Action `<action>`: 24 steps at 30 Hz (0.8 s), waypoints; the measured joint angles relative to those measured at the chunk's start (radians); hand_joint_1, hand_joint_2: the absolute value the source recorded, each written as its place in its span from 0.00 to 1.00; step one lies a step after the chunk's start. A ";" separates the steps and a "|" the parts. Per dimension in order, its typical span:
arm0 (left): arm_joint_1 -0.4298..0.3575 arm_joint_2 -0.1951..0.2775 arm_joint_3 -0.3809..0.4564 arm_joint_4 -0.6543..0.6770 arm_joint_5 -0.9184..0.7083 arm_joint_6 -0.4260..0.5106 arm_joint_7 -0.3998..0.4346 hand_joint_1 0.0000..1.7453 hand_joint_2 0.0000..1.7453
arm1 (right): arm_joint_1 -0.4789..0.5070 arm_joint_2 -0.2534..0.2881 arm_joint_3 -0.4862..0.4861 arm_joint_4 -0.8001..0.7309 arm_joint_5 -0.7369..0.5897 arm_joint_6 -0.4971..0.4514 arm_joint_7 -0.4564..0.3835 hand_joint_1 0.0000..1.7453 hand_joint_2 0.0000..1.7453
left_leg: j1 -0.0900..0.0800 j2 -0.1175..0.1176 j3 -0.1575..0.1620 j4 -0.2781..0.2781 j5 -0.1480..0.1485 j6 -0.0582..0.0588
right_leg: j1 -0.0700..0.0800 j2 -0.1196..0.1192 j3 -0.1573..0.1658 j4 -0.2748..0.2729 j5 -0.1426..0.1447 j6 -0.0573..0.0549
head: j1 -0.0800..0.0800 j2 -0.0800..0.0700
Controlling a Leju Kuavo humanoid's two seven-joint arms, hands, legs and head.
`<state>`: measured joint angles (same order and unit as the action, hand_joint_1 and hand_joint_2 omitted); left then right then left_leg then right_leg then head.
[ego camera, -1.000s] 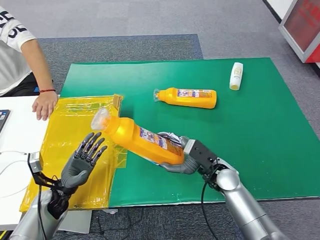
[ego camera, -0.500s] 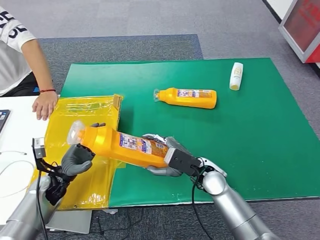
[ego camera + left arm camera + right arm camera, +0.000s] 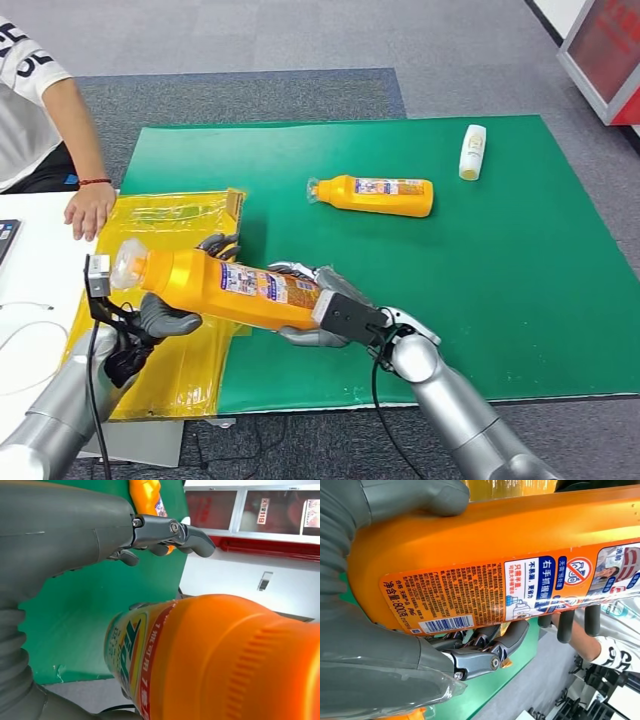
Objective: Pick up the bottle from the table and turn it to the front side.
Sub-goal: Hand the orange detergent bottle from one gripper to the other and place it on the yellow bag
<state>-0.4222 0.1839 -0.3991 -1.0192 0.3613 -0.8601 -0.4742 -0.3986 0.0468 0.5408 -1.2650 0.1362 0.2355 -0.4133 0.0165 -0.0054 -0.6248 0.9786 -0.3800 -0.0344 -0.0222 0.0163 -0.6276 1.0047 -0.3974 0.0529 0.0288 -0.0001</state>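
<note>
Above yellow bag [image 3: 151, 375], both robot hands grip bottle [image 3: 226, 290]

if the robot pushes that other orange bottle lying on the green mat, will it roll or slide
The second orange bottle lies on its side on the green mat, and its body looks flattish, so it would probably slide or pivot rather than roll. Its glossy plastic looks stiff and possibly slippery.

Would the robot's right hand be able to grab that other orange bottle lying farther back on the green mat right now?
Probably not as things stand: the right hand already grips the base of the held orange bottle, with the left hand at its neck. The path over the green mat to the second orange bottle looks unobstructed.
</note>
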 joint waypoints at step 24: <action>-0.033 -0.007 -0.053 -0.012 0.025 0.022 -0.006 0.00 1.00 | -0.004 0.023 0.040 0.008 0.161 -0.145 0.036 1.00 1.00 | 0.000 0.000 0.000 0.000 0.000 0.000 | 0.000 0.000 0.000 0.000 0.000 0.000 | 0.000 0.000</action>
<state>-0.4551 0.1769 -0.4520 -1.0307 0.3864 -0.8384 -0.4805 -0.4028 0.0702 0.5809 -1.2567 0.2971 0.0904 -0.3769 0.0165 -0.0054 -0.6249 0.9786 -0.3799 -0.0345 -0.0222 0.0163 -0.6277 1.0048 -0.3974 0.0528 0.0287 0.0000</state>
